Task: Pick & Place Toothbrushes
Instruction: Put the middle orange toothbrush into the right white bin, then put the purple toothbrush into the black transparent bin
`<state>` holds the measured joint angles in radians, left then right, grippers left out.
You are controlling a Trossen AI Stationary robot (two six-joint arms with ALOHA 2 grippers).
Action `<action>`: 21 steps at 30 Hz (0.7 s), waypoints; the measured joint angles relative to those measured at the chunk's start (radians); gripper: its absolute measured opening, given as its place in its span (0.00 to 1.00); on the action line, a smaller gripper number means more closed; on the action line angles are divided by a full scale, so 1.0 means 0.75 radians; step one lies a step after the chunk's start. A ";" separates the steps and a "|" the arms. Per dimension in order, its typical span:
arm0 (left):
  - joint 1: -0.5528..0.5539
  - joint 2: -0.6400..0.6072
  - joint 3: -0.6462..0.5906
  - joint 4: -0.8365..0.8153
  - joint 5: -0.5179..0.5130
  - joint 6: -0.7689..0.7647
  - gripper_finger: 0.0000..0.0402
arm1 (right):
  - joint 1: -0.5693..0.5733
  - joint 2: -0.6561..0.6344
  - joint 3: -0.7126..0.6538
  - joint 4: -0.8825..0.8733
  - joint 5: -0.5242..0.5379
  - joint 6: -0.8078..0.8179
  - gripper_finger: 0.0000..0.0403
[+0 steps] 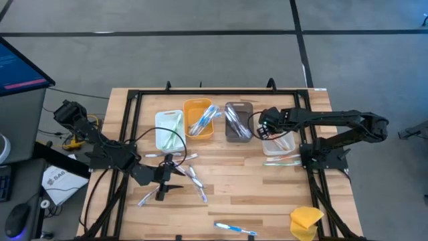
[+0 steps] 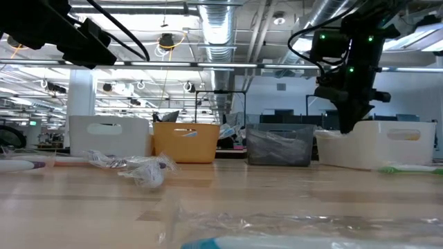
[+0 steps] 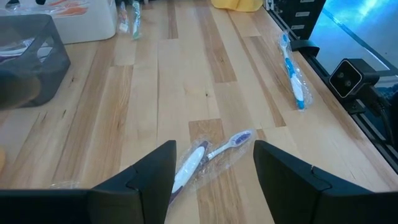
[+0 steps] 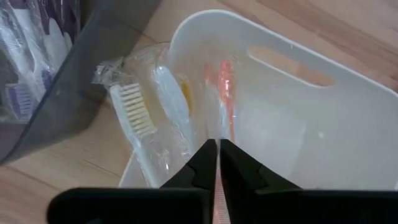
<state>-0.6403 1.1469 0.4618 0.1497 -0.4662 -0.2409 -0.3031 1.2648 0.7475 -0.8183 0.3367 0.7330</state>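
Note:
Several wrapped toothbrushes (image 1: 190,175) lie loose on the wooden table around my left gripper (image 1: 162,179). That gripper is open and hovers over a white and purple toothbrush, which lies flat between its fingers, untouched. My right gripper (image 4: 218,146) points down over the right-hand white bin (image 1: 277,144), shut on nothing. A white toothbrush (image 4: 171,102) lies in that bin. My right gripper is empty above an orange-handled toothbrush, coming from above and pointing down into the white bin. A pink strip of handle (image 4: 217,205) shows in the slit between the fingers, running along them. The whole toothbrush lies in the bin, beneath the fingers.
Four bins stand in a row at the far side: white (image 1: 169,128), orange (image 1: 199,119), grey (image 1: 237,122), white. A green toothbrush (image 1: 281,161) lies before the right bin. A blue toothbrush (image 1: 235,229) and a yellow lump (image 1: 306,221) sit near the near edge.

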 joint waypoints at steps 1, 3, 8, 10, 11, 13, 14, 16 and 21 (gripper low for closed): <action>0.000 0.000 0.000 0.000 0.000 0.000 0.52 | 0.001 0.000 0.000 -0.003 0.000 -0.001 0.07; 0.000 0.000 0.000 0.000 0.000 0.000 0.52 | 0.006 0.000 0.000 -0.018 0.000 -0.011 0.11; 0.000 0.000 0.001 0.000 0.000 0.000 0.52 | 0.010 0.000 0.000 -0.018 0.002 -0.013 0.25; 0.000 0.000 0.000 0.000 0.000 0.001 0.52 | 0.010 0.000 0.000 -0.017 0.005 -0.028 0.31; 0.000 0.000 0.000 0.000 0.000 0.000 0.52 | 0.010 0.000 0.000 -0.017 0.005 -0.048 0.33; 0.000 0.000 0.000 0.000 0.000 0.000 0.52 | 0.010 -0.001 0.001 -0.019 0.002 -0.076 0.38; 0.000 0.000 0.000 0.000 0.000 0.000 0.52 | 0.010 -0.002 0.002 -0.024 -0.001 -0.079 0.40; 0.000 0.000 0.000 0.000 0.000 0.000 0.52 | 0.010 -0.001 0.021 -0.052 -0.006 -0.079 0.43; 0.000 0.000 0.000 0.000 0.000 0.000 0.52 | 0.029 -0.002 0.100 -0.143 -0.009 -0.073 0.48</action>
<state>-0.6403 1.1470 0.4620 0.1496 -0.4662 -0.2409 -0.2814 1.2636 0.8222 -0.9252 0.3302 0.6785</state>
